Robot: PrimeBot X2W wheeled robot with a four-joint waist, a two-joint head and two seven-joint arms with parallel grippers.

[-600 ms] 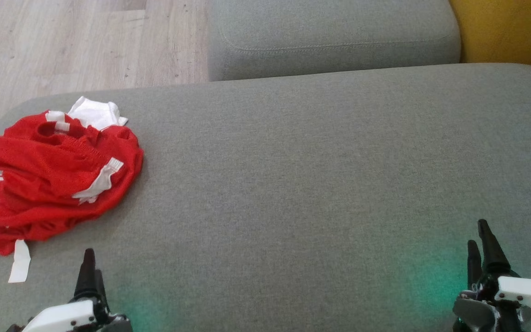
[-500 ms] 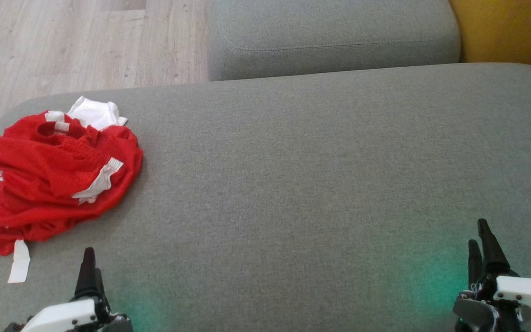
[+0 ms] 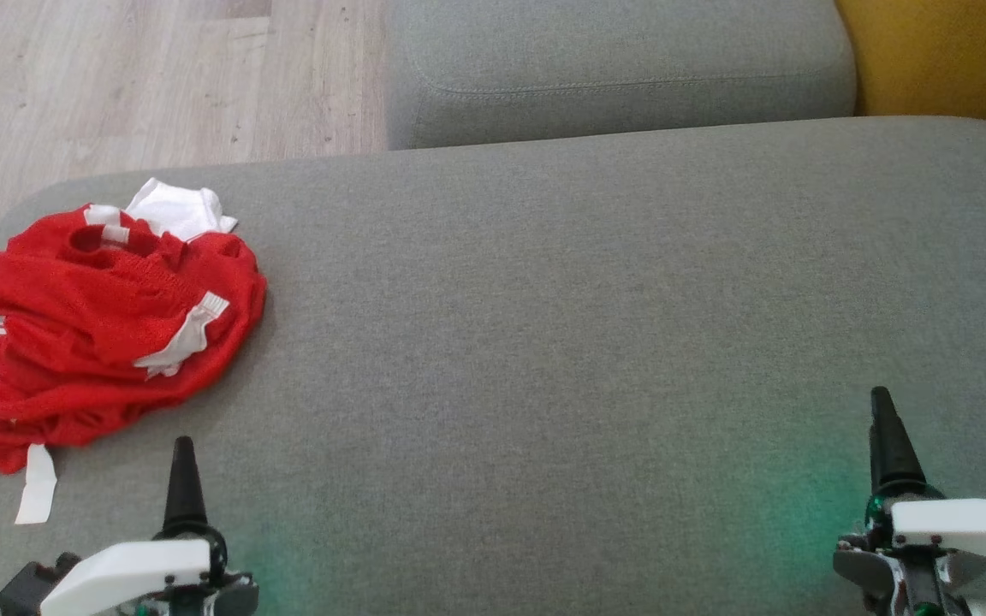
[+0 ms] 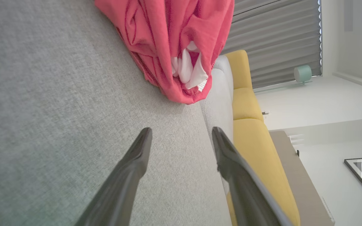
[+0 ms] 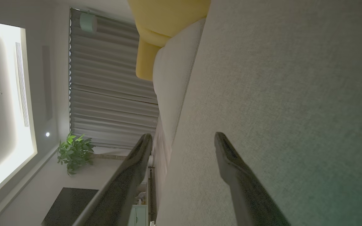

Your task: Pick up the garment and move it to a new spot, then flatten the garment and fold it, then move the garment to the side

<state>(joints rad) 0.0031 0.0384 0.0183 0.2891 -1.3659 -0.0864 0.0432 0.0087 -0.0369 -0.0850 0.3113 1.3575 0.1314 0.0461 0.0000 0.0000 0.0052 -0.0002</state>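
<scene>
Big grey seat (image 3: 587,299): a wide, soft, flat cushion in front of the robot. Most of it is bare.
Red garment (image 3: 108,325): it sits in a heap on the far left end of the seat, close to the rounded edge.
How the garment looks: all bunched up and full of folds, red mesh cloth with white trim. The lump is roundish, a bit longer from far to near than from side to side.
Which way it lies: up and a little to the left of the left gripper (image 3: 183,462), near it but not touching. It is well apart from the right gripper (image 3: 882,411), which is over at the other end of the seat.
Left gripper: its two dark fingers are spread apart with nothing between them. In the left wrist view they point just past the red heap.
Right gripper: fingers spread apart too, holding nothing, over bare grey seat.
White bits: a white patch (image 3: 176,208) peeks out at the far side. A thin white strip (image 3: 35,483) lies flat on the near side.
Best guess: the left arm is the one to reach forward and grab the heap.
</scene>
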